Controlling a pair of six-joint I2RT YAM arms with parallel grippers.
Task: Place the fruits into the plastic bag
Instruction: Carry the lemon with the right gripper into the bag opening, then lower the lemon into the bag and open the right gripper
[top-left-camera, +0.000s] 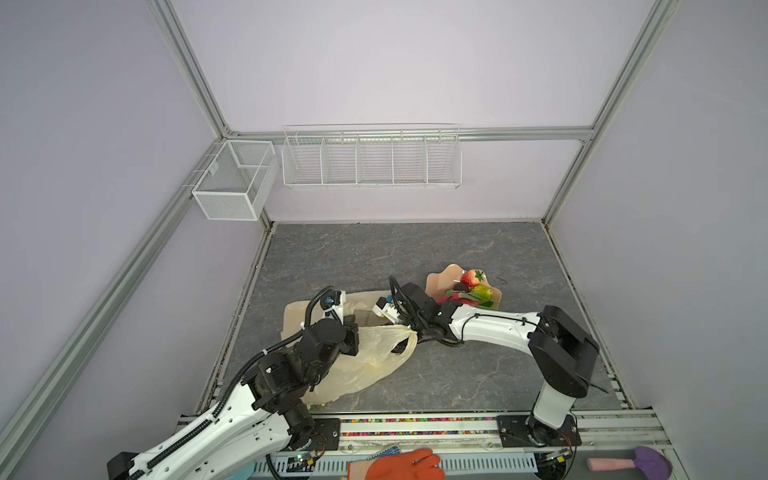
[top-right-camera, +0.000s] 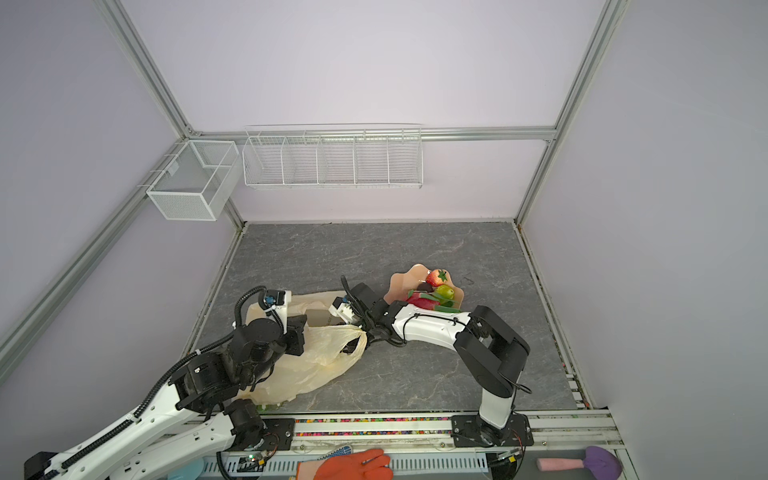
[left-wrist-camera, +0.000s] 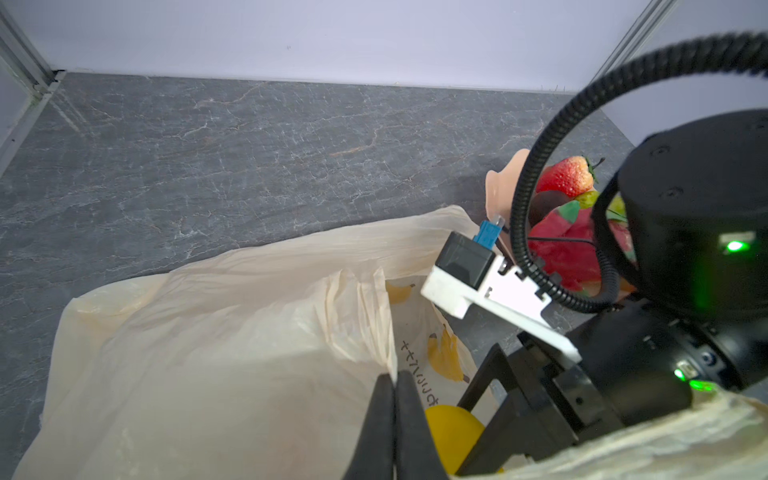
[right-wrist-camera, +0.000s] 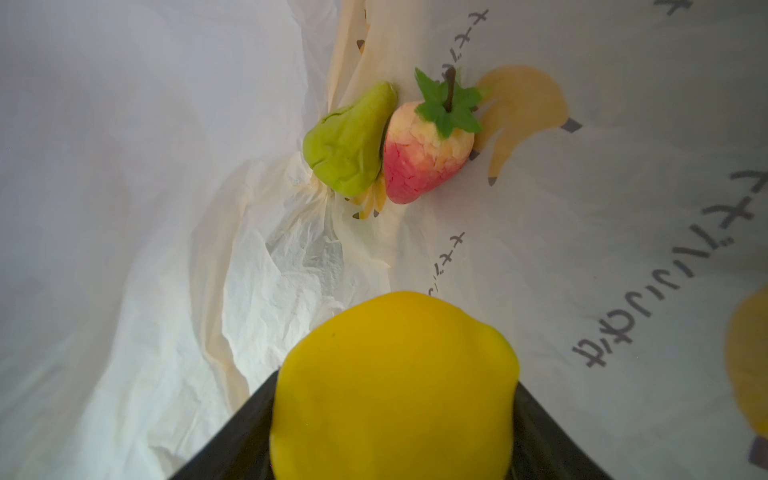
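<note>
Plate with fruits right of bag; lemon in bag.

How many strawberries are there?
2. One red strawberry sits on the plate. A paler strawberry lies inside the plastic bag, touching a green fruit. Others may be hidden.

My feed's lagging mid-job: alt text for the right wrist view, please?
A lemon held in the right gripper fills the foreground, inside the bag. Deeper in lie a green fruit and a strawberry, touching.
</note>
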